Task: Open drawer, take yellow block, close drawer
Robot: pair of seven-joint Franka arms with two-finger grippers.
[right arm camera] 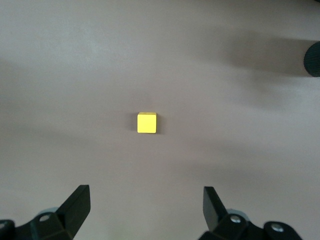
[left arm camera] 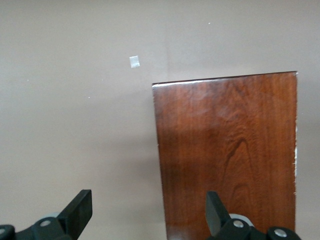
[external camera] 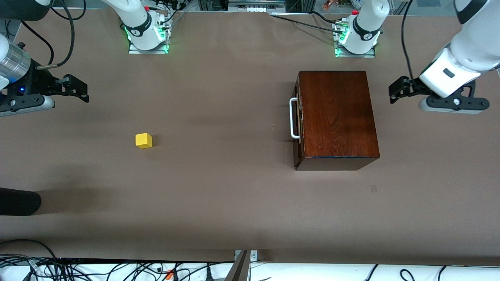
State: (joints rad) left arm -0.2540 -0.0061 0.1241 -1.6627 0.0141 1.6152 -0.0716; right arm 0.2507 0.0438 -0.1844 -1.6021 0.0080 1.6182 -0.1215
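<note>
The drawer (external camera: 297, 119) sits shut in its glossy mahogany box (external camera: 338, 115), which stands on the desk (external camera: 234, 195) toward the left arm's end. Only a thin edge of the dark front shows from the front camera, with the white bar handle (external camera: 293, 118) standing out from it toward the right arm's end; the tray inside is hidden. The yellow block (external camera: 143, 140) lies on the bare desk, well apart from the box, toward the right arm's end and a little nearer the front camera than the handle.

The left wrist view shows only the box top (left arm camera: 227, 155) and cuts off the front and handle; it also picks up a small pale square mark (left arm camera: 134, 61) on the desk, which appears only faintly in the front view. The right wrist view shows the block (right arm camera: 147, 123) alone on the covering, with a dark round object (right arm camera: 313, 59) cut off at the picture's edge.

The left gripper (external camera: 398, 91) hangs over the desk beside the box, at the left arm's end, jaws spread wide. The right gripper (external camera: 76, 90) hangs over the desk at the right arm's end, above the block's area, jaws also spread wide and holding nothing.

The desk wears a plain brown covering. Loose cables (external camera: 78, 269) run along the edge nearest the front camera, and green lights glow at both arm bases.
</note>
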